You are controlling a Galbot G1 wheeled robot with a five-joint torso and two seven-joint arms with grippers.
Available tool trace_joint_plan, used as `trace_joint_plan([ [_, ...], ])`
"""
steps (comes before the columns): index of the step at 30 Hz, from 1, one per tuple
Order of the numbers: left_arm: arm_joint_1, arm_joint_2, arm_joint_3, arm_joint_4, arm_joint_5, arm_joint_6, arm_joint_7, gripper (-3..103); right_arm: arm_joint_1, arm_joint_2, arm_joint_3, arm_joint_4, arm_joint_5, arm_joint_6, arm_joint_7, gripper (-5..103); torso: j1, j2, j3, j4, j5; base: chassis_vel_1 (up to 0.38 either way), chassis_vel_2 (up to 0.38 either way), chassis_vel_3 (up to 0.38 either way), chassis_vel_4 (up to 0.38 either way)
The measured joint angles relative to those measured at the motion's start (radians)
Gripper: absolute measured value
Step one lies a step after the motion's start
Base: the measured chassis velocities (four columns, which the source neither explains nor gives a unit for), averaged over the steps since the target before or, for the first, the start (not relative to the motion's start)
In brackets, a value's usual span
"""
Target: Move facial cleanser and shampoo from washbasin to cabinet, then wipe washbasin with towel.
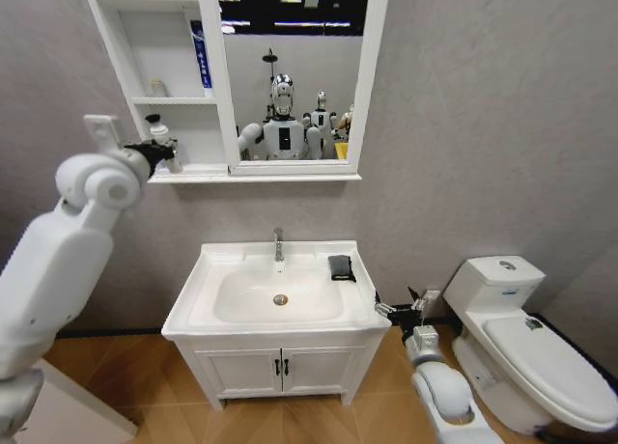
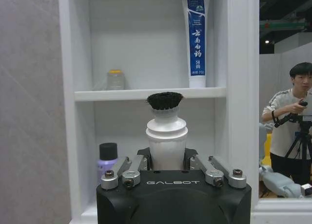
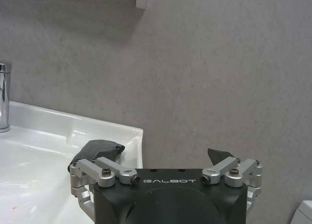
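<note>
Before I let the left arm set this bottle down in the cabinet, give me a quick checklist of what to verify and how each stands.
1. Left tool shut on the white bottle: ok.
2. Bottle upright: ok.
3. Bottle lined up with the cabinet lower shelf opening: ok.
4. Room beside the purple black-capped bottle already on that shelf: cannot tell.
5. Right tool open, parked low beside the washbasin, clear of the left arm: ok.
6. Towel on the washbasin rim, within the right arm's side: ok.
</note>
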Motion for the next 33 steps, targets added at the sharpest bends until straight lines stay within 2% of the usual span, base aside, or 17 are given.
trace_joint_plan([
  [1,-0.060,-0.029,0.043,0.078,0.017,0.000,0.036,33,0.000,0.001,0.000,0.006,0.001,0.000,0.001,100,0.000,0.000,0.000,-0.0001,0.0001,0.000,0.000,0.000,0.000],
  [4,-0.091,-0.047,0.066,0.124,0.029,0.000,0.064,33,-0.001,0.001,0.001,0.009,0.001,0.000,0.001,100,0.000,0.000,0.000,0.0002,-0.0002,0.000,0.000,0.000,0.000],
  [7,-0.145,-0.098,0.104,0.258,0.093,-0.003,0.128,32,-0.004,0.001,0.002,0.012,0.002,0.000,0.001,100,0.000,0.000,0.000,0.0000,0.0001,0.000,0.000,0.000,0.000],
  [11,-0.161,-0.110,0.120,0.354,0.138,-0.009,0.162,32,0.005,-0.006,-0.004,0.012,0.009,-0.002,0.001,100,0.000,0.000,0.000,0.0001,-0.0002,0.000,0.000,0.000,0.000],
  [15,-0.172,-0.111,0.128,0.400,0.156,-0.014,0.181,32,0.009,-0.013,-0.006,0.010,0.011,-0.004,0.001,100,0.000,0.000,0.000,0.0006,-0.0003,0.000,0.000,0.000,0.000],
  [19,-0.193,-0.131,0.147,0.478,0.194,-0.035,0.232,32,0.010,-0.017,-0.005,0.008,0.014,-0.005,0.001,100,0.000,0.000,0.000,0.0005,-0.0002,0.000,0.000,0.000,0.000],
  [27,-0.215,-0.176,0.152,0.517,0.202,-0.044,0.257,32,0.003,-0.013,0.000,0.011,0.013,-0.005,0.002,100,0.000,0.000,0.000,0.0002,0.0000,0.000,0.000,0.000,0.000],
  [33,-0.263,-0.217,0.177,0.637,0.230,-0.063,0.309,32,0.006,-0.020,0.001,0.013,0.019,-0.005,0.003,100,0.000,0.000,0.000,0.0001,0.0000,0.000,0.000,0.000,0.000],
])
